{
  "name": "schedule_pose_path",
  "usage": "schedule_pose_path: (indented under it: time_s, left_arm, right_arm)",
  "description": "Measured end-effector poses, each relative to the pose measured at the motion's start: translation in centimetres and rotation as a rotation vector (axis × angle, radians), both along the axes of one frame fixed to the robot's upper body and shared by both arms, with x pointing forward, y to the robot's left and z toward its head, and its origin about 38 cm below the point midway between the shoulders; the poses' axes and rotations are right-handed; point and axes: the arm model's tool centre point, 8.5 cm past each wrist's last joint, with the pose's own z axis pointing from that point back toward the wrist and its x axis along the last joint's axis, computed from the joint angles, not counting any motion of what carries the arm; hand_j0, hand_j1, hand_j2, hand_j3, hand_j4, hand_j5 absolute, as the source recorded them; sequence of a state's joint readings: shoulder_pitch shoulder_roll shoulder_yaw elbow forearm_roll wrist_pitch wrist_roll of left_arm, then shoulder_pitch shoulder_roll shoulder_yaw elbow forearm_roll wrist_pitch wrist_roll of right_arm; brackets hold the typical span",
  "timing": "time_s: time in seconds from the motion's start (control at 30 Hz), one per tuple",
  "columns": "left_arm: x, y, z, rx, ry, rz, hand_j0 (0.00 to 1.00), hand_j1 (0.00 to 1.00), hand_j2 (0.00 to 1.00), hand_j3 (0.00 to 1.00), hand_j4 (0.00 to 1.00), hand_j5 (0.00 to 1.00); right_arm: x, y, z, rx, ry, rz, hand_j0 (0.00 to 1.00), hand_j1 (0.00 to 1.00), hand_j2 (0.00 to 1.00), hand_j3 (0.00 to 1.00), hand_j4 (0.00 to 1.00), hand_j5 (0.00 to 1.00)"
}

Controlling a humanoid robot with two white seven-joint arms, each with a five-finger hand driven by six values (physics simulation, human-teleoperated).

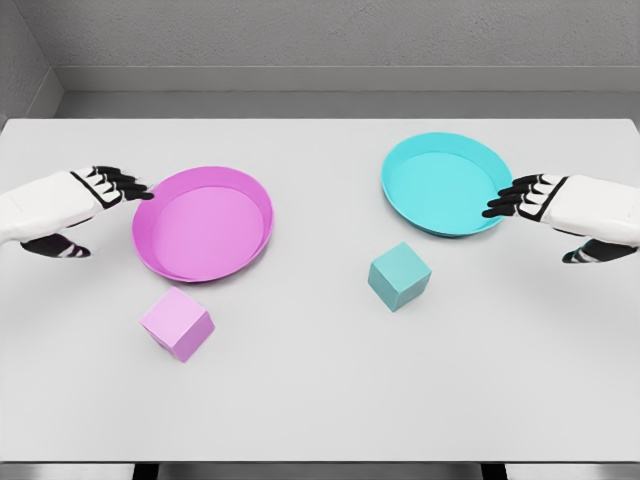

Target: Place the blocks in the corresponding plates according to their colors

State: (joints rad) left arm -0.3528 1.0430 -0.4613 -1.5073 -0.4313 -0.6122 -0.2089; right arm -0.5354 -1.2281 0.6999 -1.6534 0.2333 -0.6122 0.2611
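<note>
A pink block [177, 322] lies on the white table in front of the pink plate [203, 222], apart from it. In front of the cyan plate [443, 184], also apart from it, sits a teal block [399, 276]. Both plates hold nothing. My left hand [105, 205] hovers at the pink plate's left rim, fingers stretched out and relaxed, holding nothing. At the cyan plate's right rim is my right hand [530, 215], likewise open with nothing in it.
The white table [320, 400] runs to a grey wall at the back. Its front edge lies near the bottom of the picture. No other objects stand on it.
</note>
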Motion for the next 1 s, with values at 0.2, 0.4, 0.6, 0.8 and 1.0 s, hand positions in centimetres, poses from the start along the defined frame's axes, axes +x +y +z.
schedule_pose_path:
  time_s: [0.2, 0.4, 0.6, 0.8, 1.0]
  left_arm:
    - [-1.1, 1.2, 1.0, 0.065, 0.009, -0.006, 1.0, 1.0, 1.0, 1.0, 1.0, 1.0]
    - [-2.1, 0.4, 0.1, 0.08, 0.039, -0.04, 1.0, 1.0, 1.0, 1.0, 1.0, 1.0]
    - [-2.6, -1.3, 0.1, 0.077, 0.041, -0.09, 1.0, 1.0, 1.0, 1.0, 1.0, 1.0]
    - [-3.5, -3.1, -0.5, 0.071, 0.059, -0.144, 1.0, 1.0, 1.0, 1.0, 1.0, 1.0]
    - [-5.1, -4.2, -1.2, 0.071, 0.087, -0.193, 1.0, 1.0, 1.0, 1.0, 1.0, 1.0]
  right_arm:
    - [-0.1, 0.0, -0.1, -0.002, 0.003, 0.001, 1.0, 1.0, 1.0, 1.0, 1.0, 1.0]
    - [-0.3, 2.8, -0.6, 0.005, -0.021, 0.078, 1.0, 1.0, 1.0, 1.0, 1.0, 1.0]
    - [-0.5, 6.7, -1.4, 0.029, -0.021, 0.173, 1.0, 1.0, 1.0, 1.0, 1.0, 1.0]
    - [0.0, 8.8, -0.6, 0.046, -0.059, 0.222, 1.0, 1.0, 1.0, 1.0, 1.0, 1.0]
    - [0.1, 10.3, -1.4, 0.017, -0.054, 0.256, 1.0, 1.0, 1.0, 1.0, 1.0, 1.0]
